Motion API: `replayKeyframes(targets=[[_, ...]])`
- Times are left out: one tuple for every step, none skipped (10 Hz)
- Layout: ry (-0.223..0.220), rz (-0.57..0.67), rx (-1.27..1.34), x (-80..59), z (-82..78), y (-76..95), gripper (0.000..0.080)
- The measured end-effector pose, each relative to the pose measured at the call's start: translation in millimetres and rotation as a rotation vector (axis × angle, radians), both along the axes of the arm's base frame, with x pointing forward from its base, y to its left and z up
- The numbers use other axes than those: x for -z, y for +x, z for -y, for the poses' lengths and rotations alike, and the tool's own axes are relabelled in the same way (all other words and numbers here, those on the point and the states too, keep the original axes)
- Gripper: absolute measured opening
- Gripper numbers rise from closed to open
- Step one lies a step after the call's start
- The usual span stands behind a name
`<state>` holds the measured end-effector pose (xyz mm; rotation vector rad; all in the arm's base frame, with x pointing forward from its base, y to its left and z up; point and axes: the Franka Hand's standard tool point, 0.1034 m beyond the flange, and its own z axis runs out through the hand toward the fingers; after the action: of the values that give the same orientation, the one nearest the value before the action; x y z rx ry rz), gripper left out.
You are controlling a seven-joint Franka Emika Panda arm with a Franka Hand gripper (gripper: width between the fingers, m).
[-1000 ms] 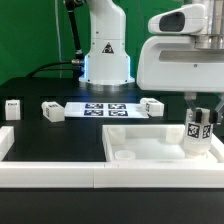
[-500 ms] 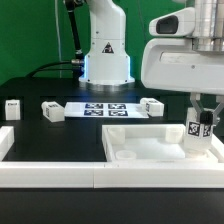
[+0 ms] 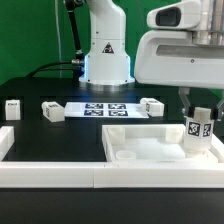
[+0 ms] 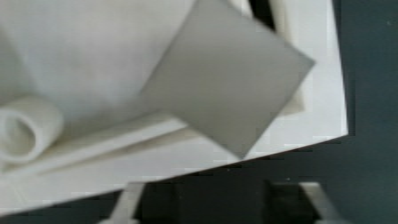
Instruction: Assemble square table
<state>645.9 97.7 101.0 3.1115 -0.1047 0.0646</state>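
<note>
The white square tabletop (image 3: 150, 143) lies upside down, rim up, behind the front rail. One tagged white leg (image 3: 198, 133) stands upright in its corner on the exterior view's right. My gripper (image 3: 200, 108) hangs just beside that leg's top, jaws apart and empty. In the wrist view the leg's top (image 4: 222, 88) shows as a grey square over the tabletop's corner (image 4: 107, 150). A round corner hole (image 4: 22, 130) lies beside it. My gripper (image 4: 217, 190) shows only dark table between its fingertips. Three loose legs (image 3: 12, 107), (image 3: 52, 111), (image 3: 152, 106) lie on the black table.
The marker board (image 3: 105, 108) lies flat in front of the robot base (image 3: 106, 60). A long low white border rail (image 3: 50, 172) runs along the front. A short piece of rail (image 3: 5, 138) turns back at the exterior view's left.
My hand has lifted a little and shifted slightly to the exterior view's left. The leg stays standing in the tabletop's corner.
</note>
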Motion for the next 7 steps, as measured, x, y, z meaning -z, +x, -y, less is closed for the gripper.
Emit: replayKeyframes(targets=[[-0.014, 0.019, -0.121, -5.3, -5.4, 0.5, 0.0409], [0.012, 0.08, -0.101, -13.3, -11.1, -7.2, 0.0548], [-0.003, 0.056, -0.206, -10.0, -4.4, -15.3, 0.0621], [-0.008, 0.056, -0.243, -8.6, -3.5, -13.0, 0.0621], [-0.01, 0.054, -0.278, -7.9, -4.6, -14.3, 0.0645], [0.004, 0.052, -0.274, -2.3, -10.1, -22.4, 0.0645], [0.007, 0.035, -0.281, 5.5, -15.3, -30.4, 0.0649]])
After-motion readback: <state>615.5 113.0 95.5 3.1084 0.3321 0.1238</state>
